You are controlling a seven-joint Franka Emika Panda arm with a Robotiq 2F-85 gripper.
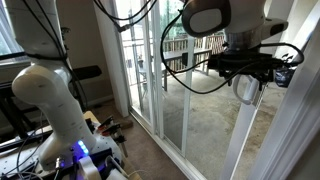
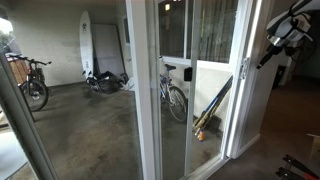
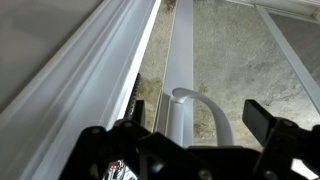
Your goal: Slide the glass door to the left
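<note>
The black Robotiq gripper [image 3: 180, 135] is spread wide in the wrist view, its 2 dark fingers [image 3: 268, 122] standing well apart on either side of a white curved loop pull handle [image 3: 200, 102]. The handle sits in the gap between them and nothing is pinched; whether either finger touches the handle cannot be told. The handle is fixed to the white upright of the tall clear glass door in a white frame [image 3: 181, 60], which runs away from the gripper, beside a broad white frame rail [image 3: 90, 70]. In an exterior view the white robot arm [image 1: 50, 100] rises from its base over brown carpet [image 1: 150, 160], and the gripper is held high against the door's upright, right at the handle. The glass door fills the wall from floor upward beside other white-framed panes. Through the glass lies grey concrete paving [image 2: 90, 130]; a bicycle [image 2: 172, 92] stands just outside the panes, another bicycle [image 2: 30, 85] farther off, and a white surfboard [image 2: 87, 45] leans on the far wall.
</note>
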